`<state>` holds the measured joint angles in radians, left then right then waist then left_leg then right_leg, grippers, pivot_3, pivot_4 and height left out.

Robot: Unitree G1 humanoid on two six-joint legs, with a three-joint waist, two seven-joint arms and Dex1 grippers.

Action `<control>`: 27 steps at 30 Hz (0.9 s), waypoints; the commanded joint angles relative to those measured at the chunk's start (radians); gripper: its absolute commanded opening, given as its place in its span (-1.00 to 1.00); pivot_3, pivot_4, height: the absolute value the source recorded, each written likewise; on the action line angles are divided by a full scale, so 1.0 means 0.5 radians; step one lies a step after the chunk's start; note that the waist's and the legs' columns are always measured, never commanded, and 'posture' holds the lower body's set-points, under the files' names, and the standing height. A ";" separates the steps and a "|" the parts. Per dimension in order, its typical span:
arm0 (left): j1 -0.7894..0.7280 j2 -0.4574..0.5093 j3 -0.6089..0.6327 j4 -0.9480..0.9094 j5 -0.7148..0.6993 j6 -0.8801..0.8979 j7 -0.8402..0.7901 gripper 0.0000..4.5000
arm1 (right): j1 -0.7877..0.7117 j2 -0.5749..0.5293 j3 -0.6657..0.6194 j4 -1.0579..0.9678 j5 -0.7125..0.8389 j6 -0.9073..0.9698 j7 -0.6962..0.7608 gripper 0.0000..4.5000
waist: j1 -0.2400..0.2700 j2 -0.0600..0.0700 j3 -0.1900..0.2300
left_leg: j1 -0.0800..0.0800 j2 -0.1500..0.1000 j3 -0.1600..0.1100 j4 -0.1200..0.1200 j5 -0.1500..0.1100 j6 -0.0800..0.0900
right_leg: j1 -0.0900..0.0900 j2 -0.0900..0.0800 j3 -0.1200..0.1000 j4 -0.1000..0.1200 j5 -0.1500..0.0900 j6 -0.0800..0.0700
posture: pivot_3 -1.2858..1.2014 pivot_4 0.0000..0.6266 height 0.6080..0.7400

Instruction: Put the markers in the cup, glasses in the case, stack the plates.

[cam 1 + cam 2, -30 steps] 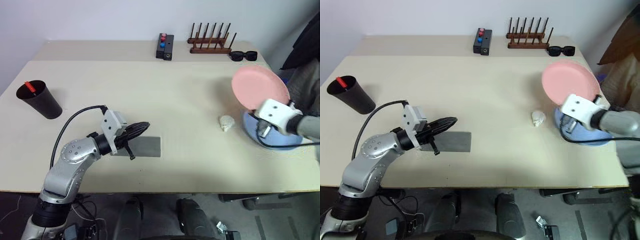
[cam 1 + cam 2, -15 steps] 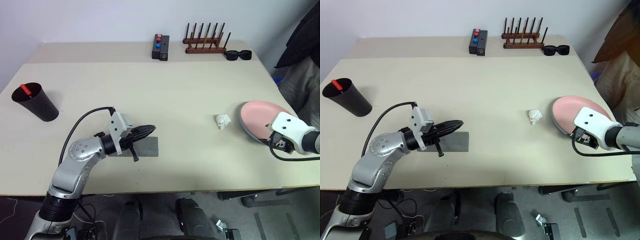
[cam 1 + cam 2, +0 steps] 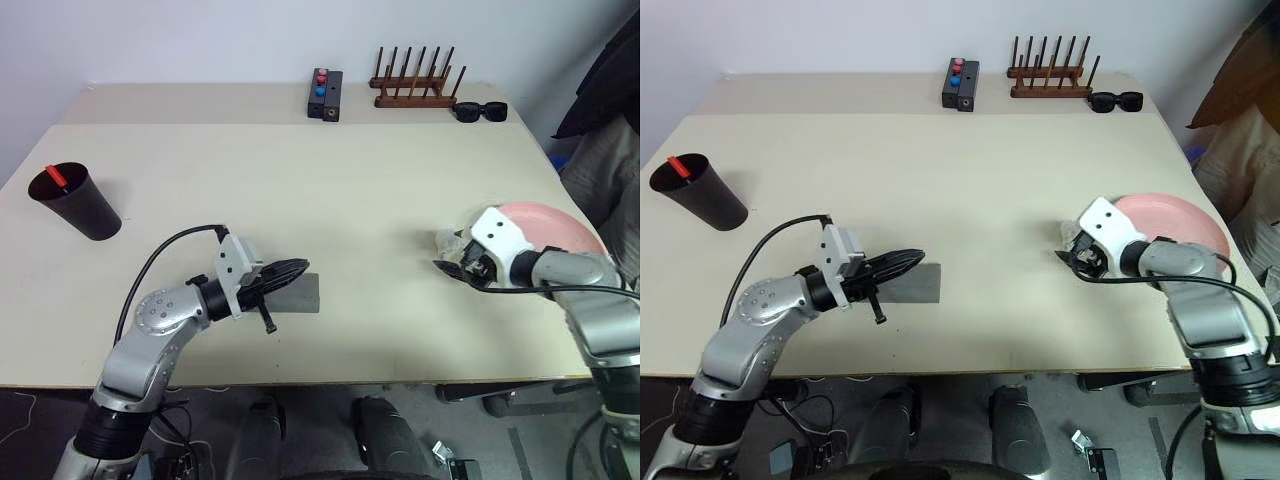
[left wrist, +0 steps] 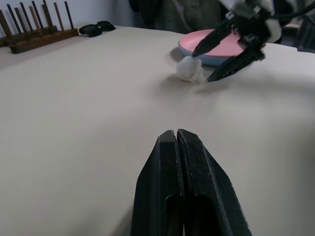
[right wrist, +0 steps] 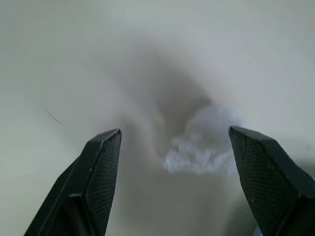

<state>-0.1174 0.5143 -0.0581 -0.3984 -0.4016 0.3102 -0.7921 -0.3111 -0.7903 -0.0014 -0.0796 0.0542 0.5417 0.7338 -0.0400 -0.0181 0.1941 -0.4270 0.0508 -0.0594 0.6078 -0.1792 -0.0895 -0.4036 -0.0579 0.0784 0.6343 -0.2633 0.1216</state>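
The right hand (image 3: pixel 1072 262) hovers with fingers spread wide beside a small crumpled white paper wad (image 4: pixel 189 69) on the beige tabletop (image 3: pixel 320 190), the salmon pink round plate (image 3: pixel 555 225) lying on the light blue one behind it. The left hand (image 3: pixel 295 272), fingers pressed together, rests over the grey rectangular case (image 3: pixel 298 294). A red-capped marker (image 3: pixel 58 176) stands in the dark tapered cup (image 3: pixel 78 203)

Even, soft light; right wrist view blurred.

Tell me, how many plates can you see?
2. The pink plate lies on top of the blue plate at the table's right side, just behind the right gripper. Only a sliver of the blue one peeks out underneath.
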 commanded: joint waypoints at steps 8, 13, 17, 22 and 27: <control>0.035 0.006 0.025 -0.096 0.013 -0.065 0.050 -1.00 | -0.156 0.136 0.021 0.273 -0.117 -0.195 -0.196 -0.24 | -0.005 0.000 0.000 | 0.000 0.000 0.000 0.000 0.000 0.000 | 0.000 0.000 0.000 0.000 0.000 0.000 | 0.03 -0.52 1.00; 0.037 0.012 0.024 -0.090 0.008 -0.069 0.054 -1.00 | -0.170 0.114 -0.021 0.243 -0.126 -0.267 -0.221 -0.97 | -0.006 0.000 0.000 | 0.001 0.000 0.000 0.000 0.000 0.000 | 0.000 0.000 0.000 0.000 0.000 0.000 | 0.03 -0.52 1.00; 0.034 0.011 0.026 -0.080 0.011 -0.074 0.054 -1.00 | -0.163 -0.008 -0.172 0.080 -0.034 -0.277 -0.128 -0.97 | -0.002 0.002 0.001 | 0.000 0.000 0.000 0.000 0.000 0.000 | 0.000 0.000 0.000 0.000 0.000 0.000 | 0.03 -0.52 1.00; 0.007 0.006 0.028 -0.031 0.013 -0.085 0.049 -1.00 | -0.083 -0.274 -0.374 0.159 -0.036 -0.233 -0.073 -0.97 | 0.010 0.002 0.001 | -0.001 0.000 0.000 0.000 0.000 0.001 | 0.000 0.000 0.000 0.000 0.000 0.000 | 0.03 -0.52 1.00; -0.054 0.001 0.028 0.063 0.017 -0.111 0.024 -1.00 | 0.104 -0.409 -0.496 0.291 -0.015 -0.263 -0.002 -0.83 | 0.005 0.001 0.000 | 0.000 0.000 0.000 0.001 -0.001 0.001 | 0.001 0.000 0.000 -0.001 0.000 0.000 | 0.03 -0.52 1.00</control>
<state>-0.1292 0.5137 -0.0562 -0.3629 -0.4000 0.2810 -0.7718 -0.2648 -0.9799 -0.2130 0.0575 0.0343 0.4252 0.7238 -0.0376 -0.0177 0.1943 -0.4268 0.0507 -0.0592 0.6081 -0.1797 -0.0886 -0.4032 -0.0580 0.0786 0.6339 -0.2634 0.1214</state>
